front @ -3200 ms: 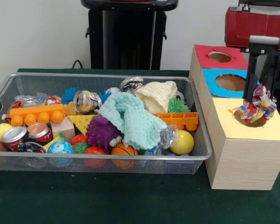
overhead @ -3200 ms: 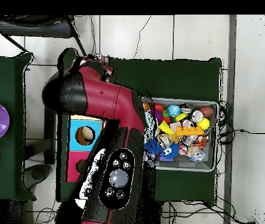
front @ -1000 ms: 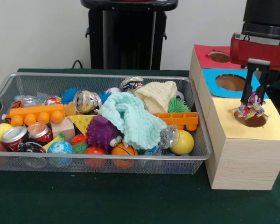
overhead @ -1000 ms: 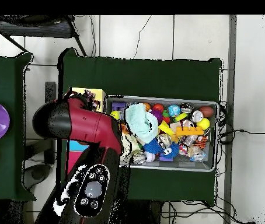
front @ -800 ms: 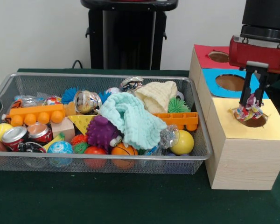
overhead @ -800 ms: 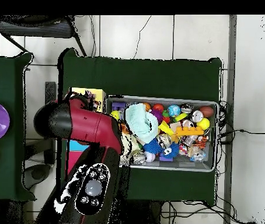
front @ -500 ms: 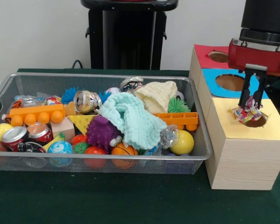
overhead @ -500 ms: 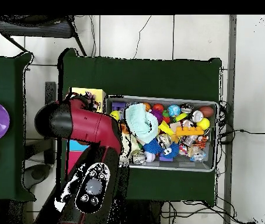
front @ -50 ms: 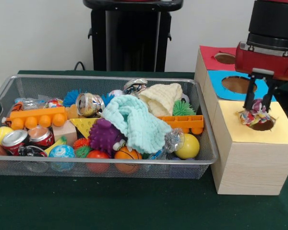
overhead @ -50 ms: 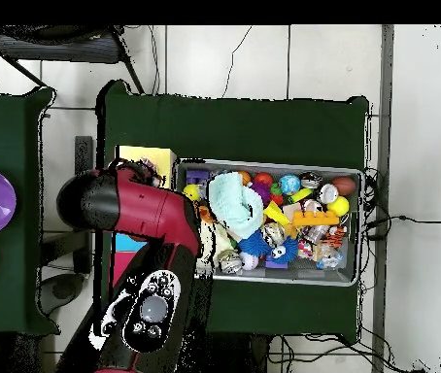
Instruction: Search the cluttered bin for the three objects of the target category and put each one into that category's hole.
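- The claw [front @ -50 ms: 259, 99] hung over the yellow-topped section of the wooden sorting box [front @ -50 ms: 249, 158], its two dark fingers [front @ -50 ms: 249, 95] spread apart either side of a multicoloured patterned cloth scrap [front @ -50 ms: 256, 116].
- That scrap sat bunched in the round hole [front @ -50 ms: 262, 125] of the yellow top, just under the fingertips; whether the fingers touched it could not be told.
- The front view showed the box's other sections behind the yellow one: a blue top with a round hole [front @ -50 ms: 237, 84] and a red top with a round hole [front @ -50 ms: 226, 58].
- The front view also showed the silver wire mesh bin [front @ -50 ms: 110, 165] beside the box, heaped with a mint-green knitted cloth [front @ -50 ms: 137, 122], a cream knitted cloth [front @ -50 ms: 162, 97], a purple spiky ball [front @ -50 ms: 104, 135], a yellow ball [front @ -50 ms: 188, 146], crushed drink cans [front @ -50 ms: 29, 138] and an orange studded plastic block [front @ -50 ms: 36, 117].
- The overhead view showed the red and black arm [overhead @ -50 ms: 147, 253] covering most of the box, with only the yellow top [overhead @ -50 ms: 152, 158] clear, and the dark green desk [overhead @ -50 ms: 263, 121] under the bin.
- No writing could be read on the cans or anything else.
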`<state>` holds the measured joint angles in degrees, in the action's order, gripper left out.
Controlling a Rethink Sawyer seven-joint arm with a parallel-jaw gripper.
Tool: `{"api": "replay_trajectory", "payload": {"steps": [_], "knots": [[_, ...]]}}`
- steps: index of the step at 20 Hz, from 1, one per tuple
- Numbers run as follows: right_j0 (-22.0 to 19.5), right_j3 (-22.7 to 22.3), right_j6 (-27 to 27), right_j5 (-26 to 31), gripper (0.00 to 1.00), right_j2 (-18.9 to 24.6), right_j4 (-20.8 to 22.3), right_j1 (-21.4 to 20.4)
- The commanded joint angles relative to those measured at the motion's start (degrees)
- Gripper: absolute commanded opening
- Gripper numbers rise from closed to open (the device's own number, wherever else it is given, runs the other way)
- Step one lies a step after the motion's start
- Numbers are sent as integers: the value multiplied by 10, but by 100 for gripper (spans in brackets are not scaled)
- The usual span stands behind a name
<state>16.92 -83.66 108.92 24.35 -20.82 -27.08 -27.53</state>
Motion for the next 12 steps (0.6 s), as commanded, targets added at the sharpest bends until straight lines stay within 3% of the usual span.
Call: {"api": "replay_trajectory", "payload": {"steps": [1,7,12], "knots": [[-10,-55,163,83,100,25,-22,17],[-25,-55,156,118,100,44,-25,12],[-19,-43,179,133,100,25,-26,18]]}}
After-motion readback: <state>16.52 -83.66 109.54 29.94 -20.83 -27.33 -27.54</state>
